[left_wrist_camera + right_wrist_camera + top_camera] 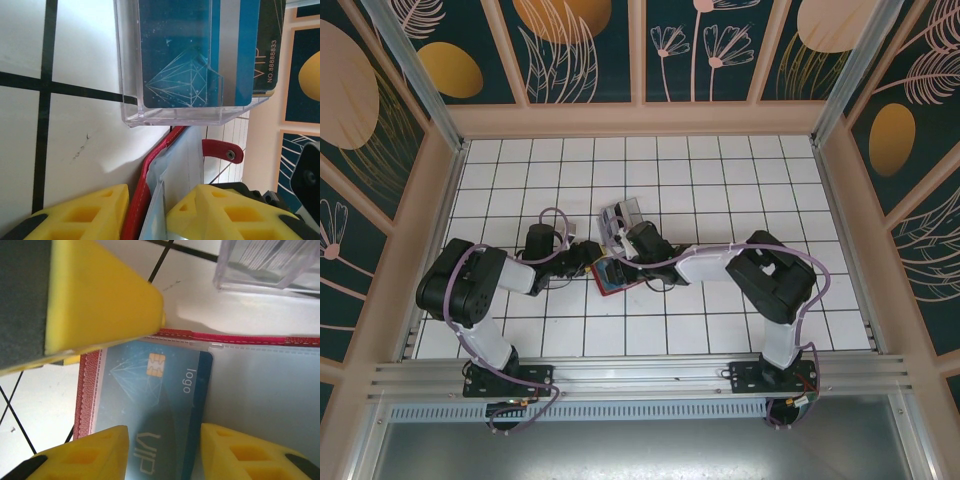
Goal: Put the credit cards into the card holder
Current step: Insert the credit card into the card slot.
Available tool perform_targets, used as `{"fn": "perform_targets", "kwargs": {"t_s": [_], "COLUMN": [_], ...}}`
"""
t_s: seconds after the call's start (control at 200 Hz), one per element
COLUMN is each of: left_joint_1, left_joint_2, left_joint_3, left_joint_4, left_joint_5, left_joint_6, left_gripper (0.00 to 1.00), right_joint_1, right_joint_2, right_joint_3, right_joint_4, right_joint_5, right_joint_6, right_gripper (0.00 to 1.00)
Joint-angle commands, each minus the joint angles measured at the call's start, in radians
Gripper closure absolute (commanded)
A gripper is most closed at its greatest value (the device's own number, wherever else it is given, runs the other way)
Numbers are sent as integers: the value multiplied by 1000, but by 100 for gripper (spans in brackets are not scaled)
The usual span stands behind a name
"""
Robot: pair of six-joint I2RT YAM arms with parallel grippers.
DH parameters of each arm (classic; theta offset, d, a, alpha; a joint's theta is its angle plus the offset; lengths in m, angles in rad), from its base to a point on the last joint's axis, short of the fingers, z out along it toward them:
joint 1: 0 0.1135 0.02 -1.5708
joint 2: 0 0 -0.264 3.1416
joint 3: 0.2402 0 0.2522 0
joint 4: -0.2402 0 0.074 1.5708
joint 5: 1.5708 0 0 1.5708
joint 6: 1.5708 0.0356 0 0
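Card holder [613, 275] at frame centre; clear box [620, 218] just above it, holding cards [175, 45]; 1 card [155, 410] inside a holder pocket.

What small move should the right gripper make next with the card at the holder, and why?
Probably nudge the blue card slightly deeper into the clear pocket of the card holder. The card lies between the open fingers of the right gripper, one darker edge strip seemingly uncovered, while the left gripper appears to pinch the holder's edge.

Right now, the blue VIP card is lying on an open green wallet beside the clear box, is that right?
Not quite: the wallet is red, not green. The right wrist view shows its red stitched border along the blue VIP card, with the clear box beside it.
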Motion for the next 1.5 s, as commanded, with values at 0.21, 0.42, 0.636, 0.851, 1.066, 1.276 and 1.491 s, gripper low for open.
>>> {"fn": "perform_targets", "kwargs": {"t_s": [0.21, 0.42, 0.636, 0.851, 1.066, 1.276, 1.491], "left_joint_1": [19, 19, 19, 19, 18, 18, 19], "left_joint_2": [82, 119, 139, 144, 133, 128, 123], "left_joint_3": [-17, -8, -7, -14, -15, -1, 0], "left_joint_4": [-56, -29, 6, 12, 2, -59, -76], "left_joint_5": [-112, -110, -100, -97, -97, -100, -104], "left_joint_6": [-4, -17, -42, -48, -38, 19, 42], "left_gripper": [65, 76, 79, 74, 71, 69, 68], "right_joint_1": [31, 27, 26, 24, 10, -11, -36], "right_joint_2": [-29, -55, -45, -26, -113, -168, -154], "right_joint_3": [21, -23, -26, -6, -41, -29, -22], "right_joint_4": [-17, 59, 92, 84, 52, -121, -251], "right_joint_5": [24, -25, -62, -109, -40, 130, 165], "right_joint_6": [-49, -52, -82, -82, -34, 10, 61], "right_gripper": [57, 62, 64, 63, 58, 55, 49]}}
